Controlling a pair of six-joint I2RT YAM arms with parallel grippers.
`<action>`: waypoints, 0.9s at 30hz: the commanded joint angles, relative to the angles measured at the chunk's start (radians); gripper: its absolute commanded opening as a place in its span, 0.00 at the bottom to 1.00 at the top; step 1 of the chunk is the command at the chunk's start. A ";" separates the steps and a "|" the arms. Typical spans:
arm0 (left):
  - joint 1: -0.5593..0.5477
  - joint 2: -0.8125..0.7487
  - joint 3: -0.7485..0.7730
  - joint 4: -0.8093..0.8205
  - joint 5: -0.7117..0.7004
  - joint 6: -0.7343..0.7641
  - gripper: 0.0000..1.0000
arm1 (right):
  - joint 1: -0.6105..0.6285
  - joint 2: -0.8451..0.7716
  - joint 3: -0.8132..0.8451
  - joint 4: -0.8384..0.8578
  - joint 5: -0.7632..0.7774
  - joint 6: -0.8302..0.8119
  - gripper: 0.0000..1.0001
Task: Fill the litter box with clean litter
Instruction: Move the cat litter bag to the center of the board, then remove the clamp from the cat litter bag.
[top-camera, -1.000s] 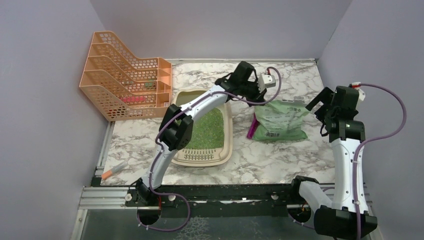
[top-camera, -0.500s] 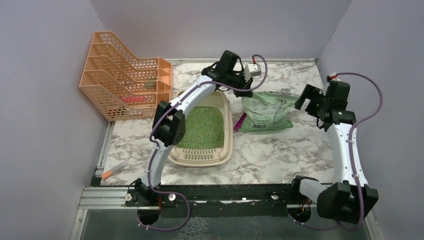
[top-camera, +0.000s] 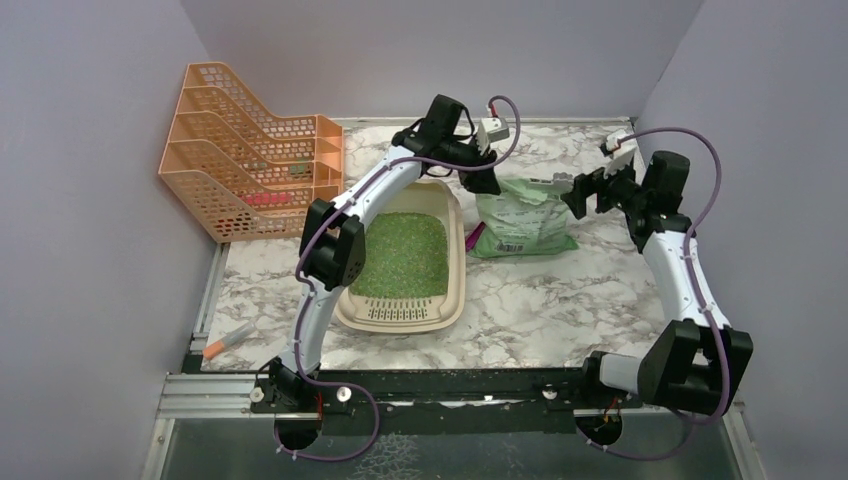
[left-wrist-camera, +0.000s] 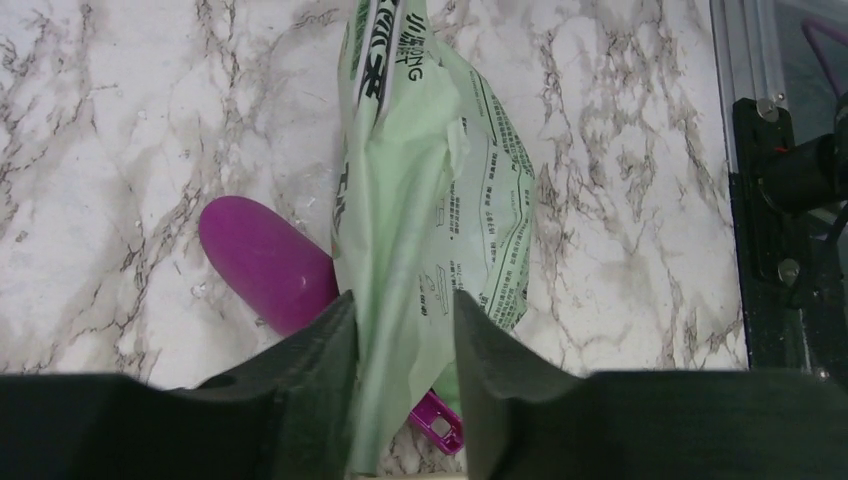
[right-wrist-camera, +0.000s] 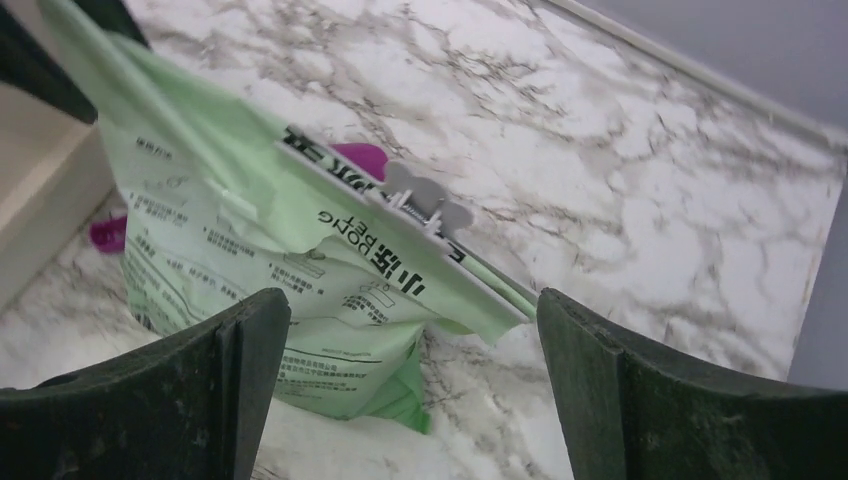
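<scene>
Litter box (top-camera: 457, 262): beige tray on the marble table (top-camera: 560, 300), in front of the left arm, slotted lip toward the arms.
Clean litter (top-camera: 405, 255): green granules cover most of the tray floor in an even bed.
Bag (left-wrist-camera: 430, 200): pale green with dark print, standing just right of the tray with its top bunched upward; how much is left inside cannot be seen.
Left gripper (left-wrist-camera: 400, 310): jaws part-way apart with the bag's top fold between them; whether they pinch it is unclear.
Right gripper (right-wrist-camera: 415, 310): spread wide, empty, facing the bag's torn top edge.
Scoop (left-wrist-camera: 265, 265): magenta, lying partly under the bag.
Progress: filling looks largely done; handling of the bag goes on, with the right gripper about to take its top edge.
</scene>
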 joint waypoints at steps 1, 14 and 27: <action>0.000 -0.072 -0.045 0.048 0.078 -0.056 0.50 | -0.004 0.079 0.062 -0.037 -0.271 -0.388 0.97; -0.012 -0.095 -0.051 0.047 -0.019 -0.113 0.73 | -0.004 0.395 0.406 -0.475 -0.400 -0.771 0.86; -0.013 -0.077 -0.006 0.045 -0.097 -0.141 0.74 | 0.023 0.496 0.466 -0.588 -0.445 -0.813 0.65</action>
